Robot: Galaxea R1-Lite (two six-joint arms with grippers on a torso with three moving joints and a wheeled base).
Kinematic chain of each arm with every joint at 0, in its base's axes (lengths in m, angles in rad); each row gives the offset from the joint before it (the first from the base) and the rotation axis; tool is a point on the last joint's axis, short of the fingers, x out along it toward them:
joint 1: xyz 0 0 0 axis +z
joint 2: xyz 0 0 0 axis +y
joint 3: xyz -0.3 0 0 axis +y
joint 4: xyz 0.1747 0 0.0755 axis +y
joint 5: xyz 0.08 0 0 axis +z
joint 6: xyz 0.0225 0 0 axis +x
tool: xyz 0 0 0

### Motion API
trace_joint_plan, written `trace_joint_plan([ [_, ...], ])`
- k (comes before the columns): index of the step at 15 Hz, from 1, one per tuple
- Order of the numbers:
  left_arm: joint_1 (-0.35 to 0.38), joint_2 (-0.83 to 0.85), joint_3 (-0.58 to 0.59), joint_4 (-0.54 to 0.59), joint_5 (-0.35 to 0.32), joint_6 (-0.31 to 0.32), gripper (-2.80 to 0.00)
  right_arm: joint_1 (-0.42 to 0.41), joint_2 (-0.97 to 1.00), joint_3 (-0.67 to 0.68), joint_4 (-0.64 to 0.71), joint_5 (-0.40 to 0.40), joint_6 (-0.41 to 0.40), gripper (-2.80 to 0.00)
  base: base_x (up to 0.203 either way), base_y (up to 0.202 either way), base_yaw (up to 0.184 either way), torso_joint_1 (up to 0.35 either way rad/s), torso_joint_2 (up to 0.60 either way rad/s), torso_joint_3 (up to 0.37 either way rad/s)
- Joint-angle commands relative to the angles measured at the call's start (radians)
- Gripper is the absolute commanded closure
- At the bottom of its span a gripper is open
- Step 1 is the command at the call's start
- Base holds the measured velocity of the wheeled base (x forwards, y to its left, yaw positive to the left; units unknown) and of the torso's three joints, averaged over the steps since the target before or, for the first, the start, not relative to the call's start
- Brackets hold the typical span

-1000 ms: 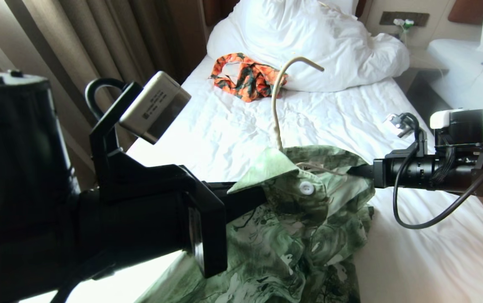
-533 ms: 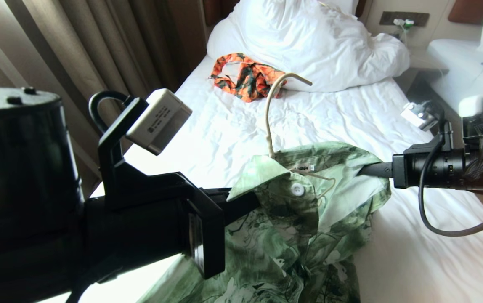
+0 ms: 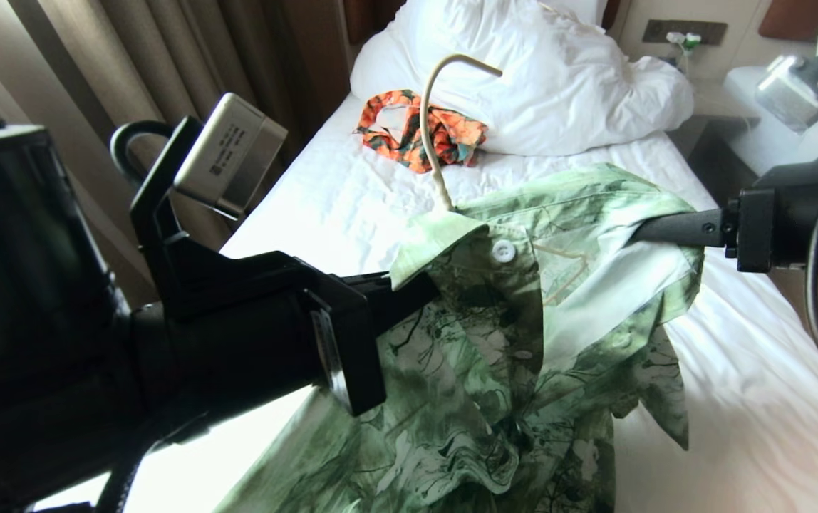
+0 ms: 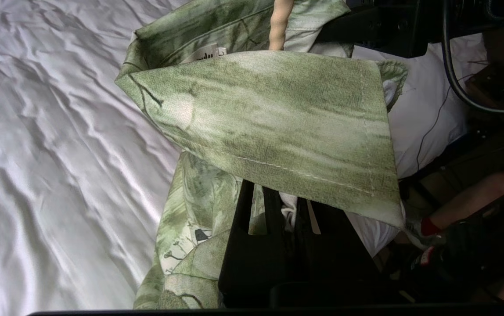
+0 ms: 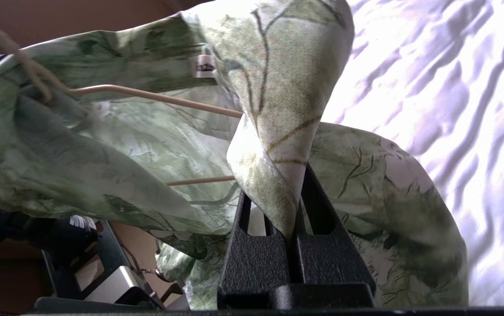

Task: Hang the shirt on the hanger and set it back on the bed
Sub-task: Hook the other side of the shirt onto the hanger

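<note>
Above the bed [image 3: 558, 185], between my two arms, the shirt [image 3: 494, 370] is hanging in the air. It is a light green short-sleeved button-up with pale flowers and dark leaves printed over it, a folded collar and a white button just under the collar. Its front is falling open on my right side, showing the paler inside of the cloth, and the lower part is draping down in loose folds toward the near edge of the head view. A thin beige hanger [image 3: 432, 121] is sitting inside the neck, its hook rising clear of the collar; in the right wrist view its wires [image 5: 160, 98] are running under the fabric.

My left gripper [image 4: 278, 210] is reaching in under the collar point with its jaws clamped together on shirt cloth, and a pale strip that may be the hanger is showing between them, though I cannot tell for sure. My right gripper [image 5: 293, 219] is pinching a twisted fold of the shirt at the far shoulder, jaws closed tight on it.

Compared with a second ago, the shirt is sitting higher and is stretched wider between my arms. The right arm has swung up and outward, the hook now is standing higher and crossing in front of the orange-and-green garment [image 3: 416, 128], and more of the shirt is hanging free of the sheet.
</note>
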Motion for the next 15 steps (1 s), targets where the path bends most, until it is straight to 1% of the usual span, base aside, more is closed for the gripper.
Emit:
trace_joint_plan([
  [1, -0.003, 0.031, 0.015, -0.072, 0.000, -0.048, 0.00, 0.024, -0.023, -0.045, -0.003, 0.001, 0.000, 0.00, 0.000, 0.000, 0.000, 0.000, 0.00, 0.000],
  [2, -0.007, 0.047, 0.027, -0.102, -0.002, -0.067, 0.00, 0.022, -0.024, -0.074, 0.001, 0.000, 0.000, 0.00, 0.000, 0.000, 0.000, 0.000, 0.00, 0.000],
  [3, -0.009, 0.068, 0.033, -0.129, -0.002, -0.072, 0.00, 0.021, -0.024, -0.100, 0.005, 0.001, 0.000, 0.00, 0.000, 0.000, 0.000, 0.000, 0.00, 0.000],
  [5, -0.014, 0.113, 0.040, -0.220, -0.003, -0.086, 0.00, 0.026, -0.022, -0.139, 0.005, 0.001, 0.000, 0.00, 0.000, 0.000, 0.000, 0.000, 0.00, 0.000],
  [7, -0.032, 0.162, 0.058, -0.355, -0.002, -0.109, 0.00, 0.052, -0.020, -0.164, 0.008, 0.001, 0.000, 0.00, 0.000, 0.000, 0.000, 0.000, 0.00, 0.000],
  [9, -0.054, 0.211, 0.087, -0.492, 0.002, -0.124, 0.00, 0.097, -0.026, -0.165, 0.022, 0.001, 0.000, 0.00, 0.000, 0.000, 0.000, 0.000, 0.00, 0.000],
  [10, -0.063, 0.230, 0.097, -0.541, 0.003, -0.125, 0.00, 0.122, -0.032, -0.166, 0.029, 0.000, 0.000, 0.00, 0.000, 0.000, 0.000, 0.000, 0.00, 0.000],
  [12, -0.076, 0.251, 0.097, -0.551, 0.004, -0.126, 0.00, 0.183, -0.048, -0.183, 0.047, -0.004, 0.000, 0.00, 0.000, 0.000, 0.000, 0.000, 0.00, 0.000],
  [13, -0.076, 0.251, 0.087, -0.552, 0.003, -0.127, 0.00, 0.216, -0.060, -0.192, 0.082, -0.020, 0.000, 0.00, 0.000, 0.000, 0.000, 0.000, 0.00, 0.000],
  [14, -0.072, 0.252, 0.068, -0.552, 0.004, -0.127, 0.00, 0.251, -0.071, -0.196, 0.122, -0.050, 0.000, 0.00, 0.000, 0.000, 0.000, 0.000, 0.00, 0.000],
  [15, -0.065, 0.254, 0.049, -0.552, 0.005, -0.125, 0.00, 0.282, -0.080, -0.197, 0.151, -0.097, 0.000, 0.00, 0.000, 0.000, 0.000, 0.000, 0.00, 0.000],
])
